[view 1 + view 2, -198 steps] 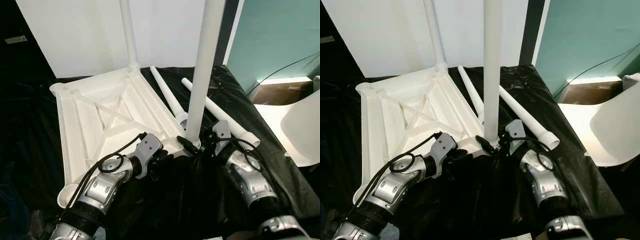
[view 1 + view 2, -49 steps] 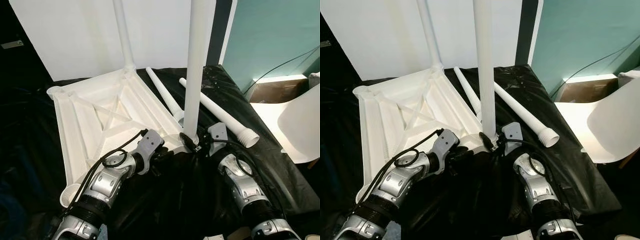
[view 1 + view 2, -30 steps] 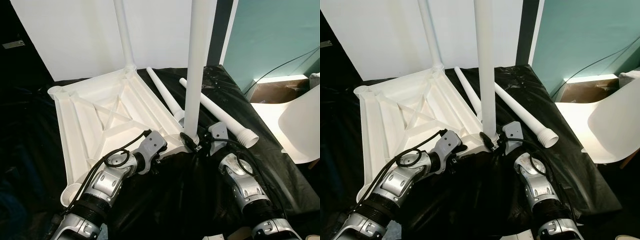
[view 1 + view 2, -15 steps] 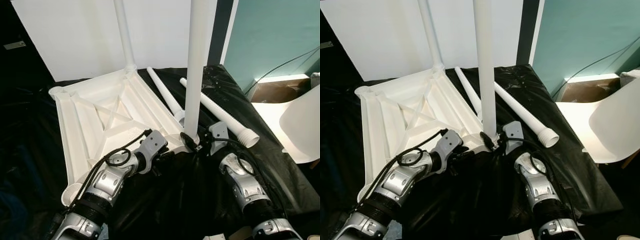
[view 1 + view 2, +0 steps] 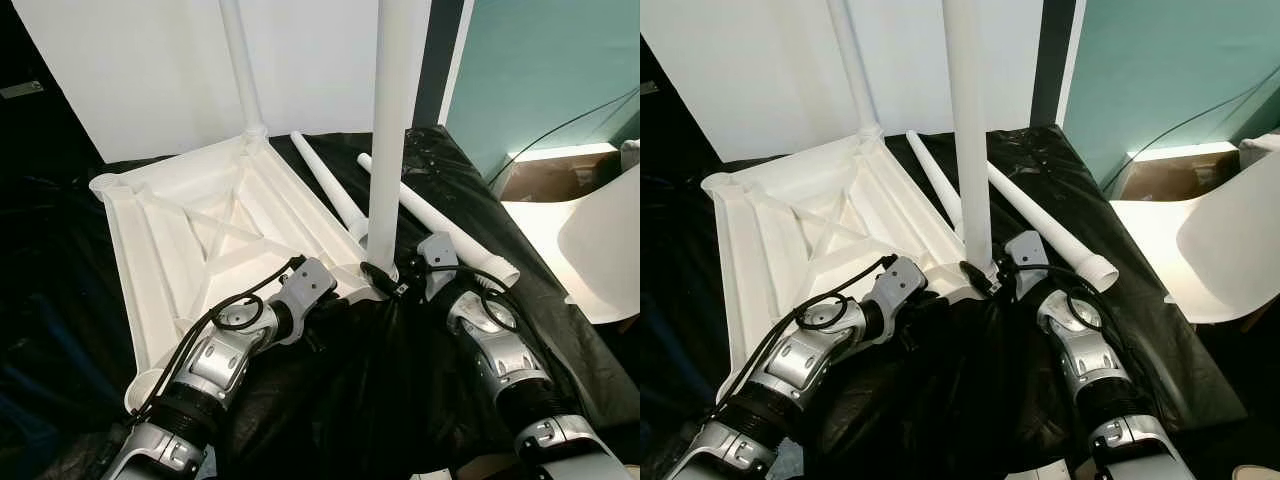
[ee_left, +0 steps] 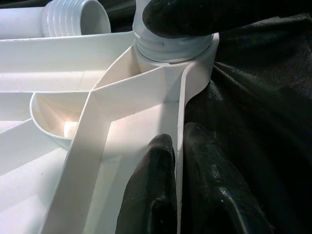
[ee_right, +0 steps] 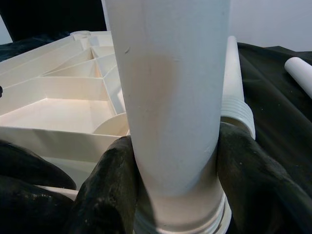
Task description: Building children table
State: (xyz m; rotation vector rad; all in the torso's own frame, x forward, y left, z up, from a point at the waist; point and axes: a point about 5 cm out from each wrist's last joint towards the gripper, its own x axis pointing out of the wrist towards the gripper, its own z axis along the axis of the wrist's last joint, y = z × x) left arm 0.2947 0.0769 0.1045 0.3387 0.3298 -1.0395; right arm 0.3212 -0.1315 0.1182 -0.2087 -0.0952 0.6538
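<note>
My right gripper (image 7: 173,195) clamps the upright leg (image 5: 392,140) at its threaded base, long axis vertical in the near corner socket. My left gripper (image 6: 178,190) pinches the upturned table panel's (image 5: 190,240) rim beside it, steadying.

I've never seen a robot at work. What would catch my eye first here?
A white tabletop lies upside down on a black sheet, with one leg standing at its far corner and a second leg upright at the near corner. The right gripper clasps that near leg at its base while the left gripper pinches the tabletop's rim. Two spare legs lie on the sheet beside it.
</note>
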